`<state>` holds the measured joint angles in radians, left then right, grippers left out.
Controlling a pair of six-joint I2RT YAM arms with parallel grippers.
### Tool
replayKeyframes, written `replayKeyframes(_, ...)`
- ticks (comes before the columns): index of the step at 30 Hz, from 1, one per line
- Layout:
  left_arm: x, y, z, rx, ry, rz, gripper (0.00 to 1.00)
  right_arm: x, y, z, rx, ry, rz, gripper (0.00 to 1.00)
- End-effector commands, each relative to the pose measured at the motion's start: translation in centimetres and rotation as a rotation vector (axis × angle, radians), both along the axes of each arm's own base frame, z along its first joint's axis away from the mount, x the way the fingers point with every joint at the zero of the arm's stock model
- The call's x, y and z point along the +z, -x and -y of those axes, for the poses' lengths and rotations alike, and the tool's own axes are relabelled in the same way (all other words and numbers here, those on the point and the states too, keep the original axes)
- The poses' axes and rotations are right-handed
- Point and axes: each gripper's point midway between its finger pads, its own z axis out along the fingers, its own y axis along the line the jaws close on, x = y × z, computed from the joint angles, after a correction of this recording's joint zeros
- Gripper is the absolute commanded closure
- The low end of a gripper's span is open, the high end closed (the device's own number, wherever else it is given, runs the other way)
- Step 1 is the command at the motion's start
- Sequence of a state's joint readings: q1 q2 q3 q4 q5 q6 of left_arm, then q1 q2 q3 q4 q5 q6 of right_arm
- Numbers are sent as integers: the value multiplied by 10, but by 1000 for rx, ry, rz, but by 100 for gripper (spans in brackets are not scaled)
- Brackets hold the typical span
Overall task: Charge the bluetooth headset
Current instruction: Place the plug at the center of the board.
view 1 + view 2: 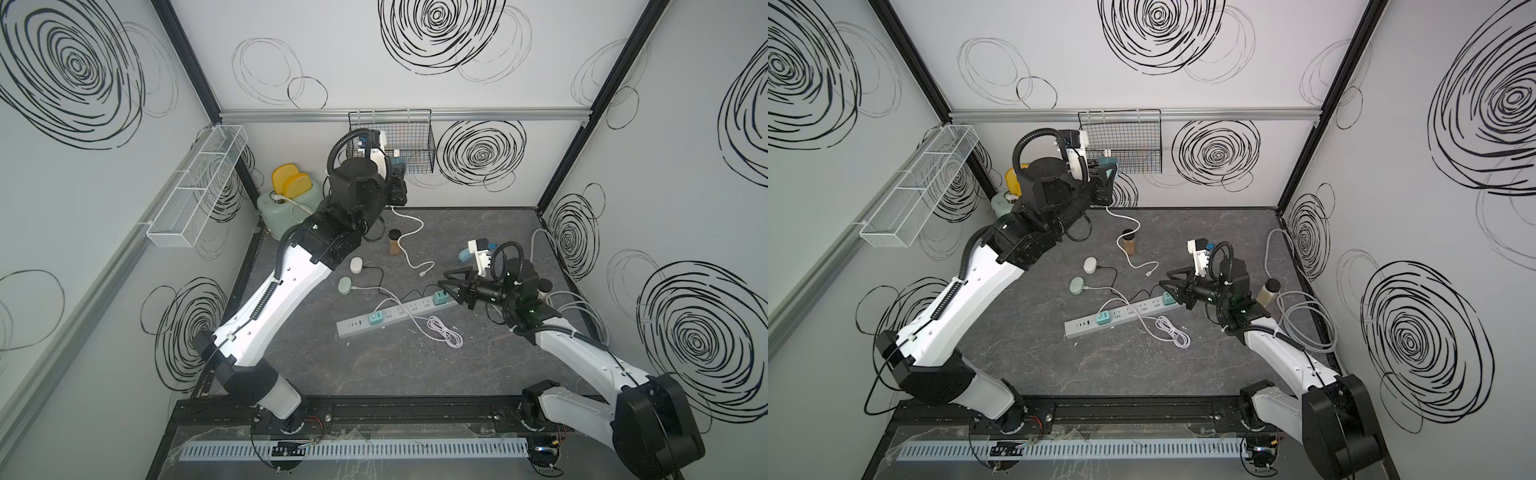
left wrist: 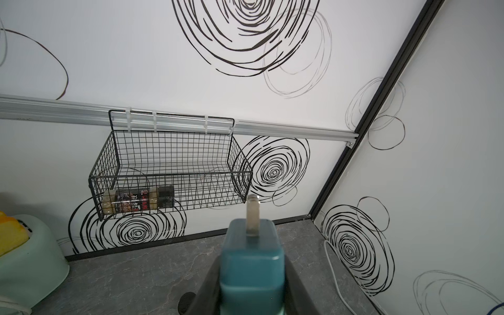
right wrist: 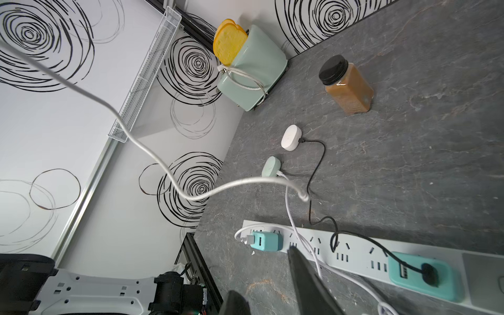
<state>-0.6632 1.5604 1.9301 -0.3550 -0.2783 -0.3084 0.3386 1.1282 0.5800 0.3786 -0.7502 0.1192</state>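
Note:
My left gripper (image 2: 252,275) is shut on a teal charger adapter (image 2: 252,261), held high by the black wire basket (image 1: 409,141), in both top views (image 1: 1108,163). Its white cable (image 1: 409,232) hangs to the table, free end (image 3: 304,196) loose. A white headset case (image 1: 355,265) with a black cable and a pale green case (image 1: 344,286) with a white cable lie behind the power strip's left part. Two teal adapters (image 3: 266,241) (image 3: 420,272) sit plugged in it. My right gripper (image 1: 448,282) hovers open over the strip's right end, holding nothing.
A mint toaster (image 1: 286,203) with bread stands at the back left, a brown jar (image 1: 394,243) mid-table. A spice bottle (image 2: 139,201) lies in the wire basket. A white mesh rack (image 1: 195,187) hangs on the left wall. A coiled white cable (image 1: 446,336) lies by the strip.

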Motion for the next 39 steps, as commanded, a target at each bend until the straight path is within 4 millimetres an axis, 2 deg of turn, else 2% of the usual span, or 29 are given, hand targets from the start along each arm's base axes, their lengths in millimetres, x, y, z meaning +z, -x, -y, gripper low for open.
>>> replayKeyframes(1,38,18,-9,-36,127,44,100,15,-10,-4,-8,-27,39,53)
replayKeyframes(7,38,26,-1,-101,180,4,100,10,-12,-8,1,-39,45,53)
replayKeyframes(17,39,31,8,-161,236,-25,100,3,-20,-15,16,-73,10,59)
replayKeyframes(28,39,32,9,-179,257,-38,100,-5,-29,-16,-16,-124,-63,62)
replayKeyframes(31,38,30,7,-172,257,-41,100,-7,-25,-17,3,-134,-64,70)
replayKeyframes(35,33,24,2,-157,256,-51,100,-11,-18,-20,35,-134,-60,73)
replayKeyframes(39,19,11,-9,-128,259,-65,100,-9,-12,-22,57,-128,-63,92)
